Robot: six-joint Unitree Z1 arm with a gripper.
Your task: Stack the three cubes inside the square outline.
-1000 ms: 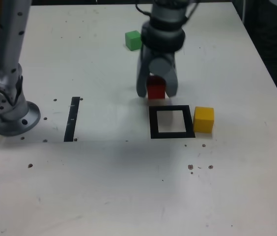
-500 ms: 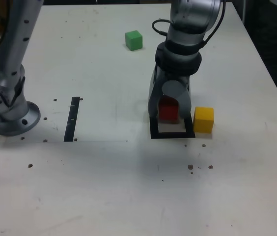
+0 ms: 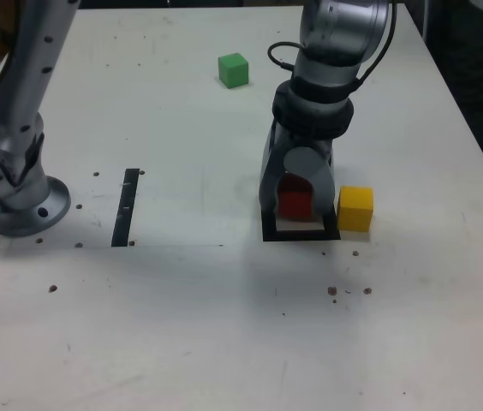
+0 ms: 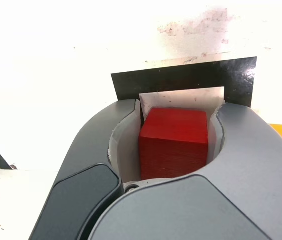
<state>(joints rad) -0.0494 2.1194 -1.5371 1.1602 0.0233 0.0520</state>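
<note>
Holding the red cube point(image 3: 295, 203) clamped between its jaws, your gripper point(image 3: 296, 204) hangs over the outline point(image 3: 300, 235), so the cube can go down as the stack's base. The yellow cube point(image 3: 355, 208) sits just beside the outline on the exterior view's right, ready as a next pick. Your arm reaches in from behind, wrist pointing down. Farthest off, the green cube point(image 3: 233, 69) waits well apart.
</note>
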